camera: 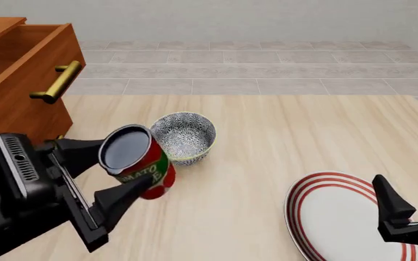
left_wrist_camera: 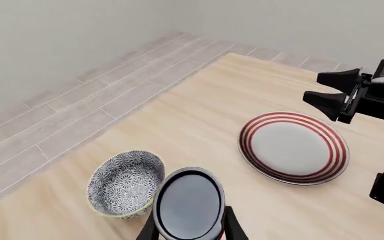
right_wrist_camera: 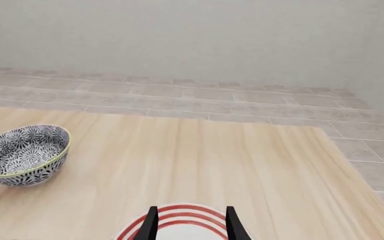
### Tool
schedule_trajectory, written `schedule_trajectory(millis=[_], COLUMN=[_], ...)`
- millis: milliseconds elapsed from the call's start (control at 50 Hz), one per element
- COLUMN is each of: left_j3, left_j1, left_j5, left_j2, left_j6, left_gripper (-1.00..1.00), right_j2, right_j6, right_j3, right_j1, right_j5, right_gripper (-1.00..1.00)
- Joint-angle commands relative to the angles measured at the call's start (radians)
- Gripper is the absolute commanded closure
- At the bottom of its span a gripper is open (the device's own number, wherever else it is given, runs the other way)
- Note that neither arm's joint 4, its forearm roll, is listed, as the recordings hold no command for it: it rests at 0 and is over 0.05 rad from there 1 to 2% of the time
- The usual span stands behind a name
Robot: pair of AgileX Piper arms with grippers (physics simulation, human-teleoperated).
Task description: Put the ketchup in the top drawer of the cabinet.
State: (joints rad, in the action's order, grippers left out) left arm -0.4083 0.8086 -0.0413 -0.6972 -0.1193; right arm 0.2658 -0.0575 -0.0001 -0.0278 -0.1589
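Note:
The ketchup (camera: pixel 147 168), a red can with a green band and a dark top, is tilted in my left gripper (camera: pixel 125 164), which is shut on its sides. It hangs next to the patterned bowl, right of the cabinet (camera: pixel 13 125). The top drawer (camera: pixel 43 65) stands pulled open, its brass handle (camera: pixel 56 81) facing the table. In the left wrist view the can's dark top (left_wrist_camera: pixel 188 202) sits between my fingers (left_wrist_camera: pixel 232 227). My right gripper (camera: pixel 406 202) is open and empty over the striped plate; it also shows in its own wrist view (right_wrist_camera: pixel 190 226) and in the left wrist view (left_wrist_camera: pixel 335 97).
A grey patterned bowl (camera: pixel 185 136) stands just behind the can, and shows in both wrist views (left_wrist_camera: pixel 126 182) (right_wrist_camera: pixel 22 155). A white plate with red rings (camera: pixel 339 217) lies at the front right (left_wrist_camera: pixel 293 147) (right_wrist_camera: pixel 178 220). A tip of the lower drawer's handle (camera: pixel 60 137) shows by my left gripper.

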Motion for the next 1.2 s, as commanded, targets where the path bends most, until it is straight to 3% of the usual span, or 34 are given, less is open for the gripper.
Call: schedule_trajectory(millis=[20,580,800,900,920,960,1020,1100,1160,1200], left_j3=[-0.078,-0.276,-0.364,-0.354,-0.346,-0.361,-0.385,-0.431,-0.514,-0.527], left_j1=[-0.046,-0.094,-0.203,-0.210,-0.211,-0.221,-0.236,-0.243,-0.213,-0.234], left_j5=[0.170,0.391,0.487,0.519,0.532,0.570,0.628,0.698,0.783,0.820], left_j2=[0.134,0.278,0.302,0.291,0.300,0.294,0.305,0.288,0.255,0.261], left_j6=[-0.035,-0.036,-0.043,-0.090,-0.131,-0.104,-0.131,-0.115,-0.008,-0.093], left_gripper=[1.00,1.00,1.00,1.00,1.00,1.00,1.00,1.00,1.00,1.00], right_j2=[-0.003,0.007,-0.005,-0.017,-0.016,-0.022,-0.076,-0.089,-0.075,-0.076], right_j6=[-0.007,-0.020,-0.017,-0.006,-0.005,-0.004,0.001,0.002,0.003,0.002], right_j3=[0.000,0.000,0.000,0.000,0.000,0.000,0.000,0.000,0.000,0.000], right_j1=[-0.004,-0.006,0.008,0.013,0.013,0.011,0.021,0.022,0.021,0.019], right_j5=[0.007,0.004,0.020,0.031,0.028,0.033,0.072,0.082,0.070,0.073], right_gripper=[-1.00,-1.00,-1.00,-1.00,-1.00,-1.00,-1.00,-1.00,-1.00,-1.00])
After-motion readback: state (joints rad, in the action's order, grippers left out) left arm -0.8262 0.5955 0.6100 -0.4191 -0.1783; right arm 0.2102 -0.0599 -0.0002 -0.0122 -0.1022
